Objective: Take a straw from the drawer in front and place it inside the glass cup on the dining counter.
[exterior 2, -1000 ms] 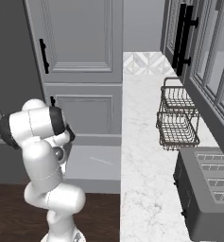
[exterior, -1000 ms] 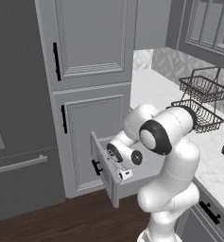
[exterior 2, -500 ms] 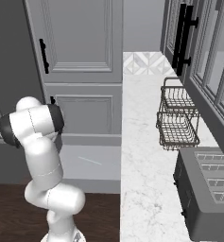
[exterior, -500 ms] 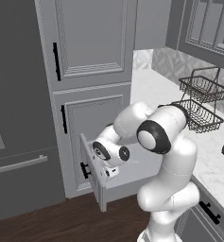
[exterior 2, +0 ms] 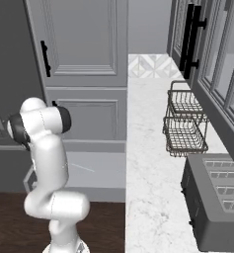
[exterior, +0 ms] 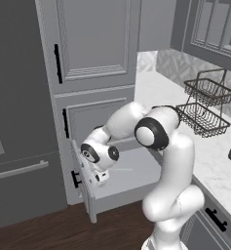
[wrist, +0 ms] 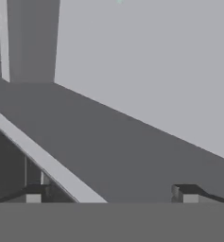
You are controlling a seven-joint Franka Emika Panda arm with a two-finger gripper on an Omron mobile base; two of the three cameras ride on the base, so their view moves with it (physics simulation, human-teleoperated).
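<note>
On the pale floor of the pulled-out drawer (exterior: 136, 171), a thin whitish straw (exterior: 121, 170), lying flat near the middle. Just beside it, at the drawer's front panel, the claw (exterior: 98, 177), fingers spread wide and holding nothing. Farther right, on the marble table (exterior 2: 153, 148), a two-tier wire basket (exterior 2: 184, 129) and a grey toaster (exterior 2: 218, 197).

Grey cabinets (exterior: 95, 39), dark wood floor (exterior: 48, 234) (marble counter (exterior 2: 153, 148) right).
</note>
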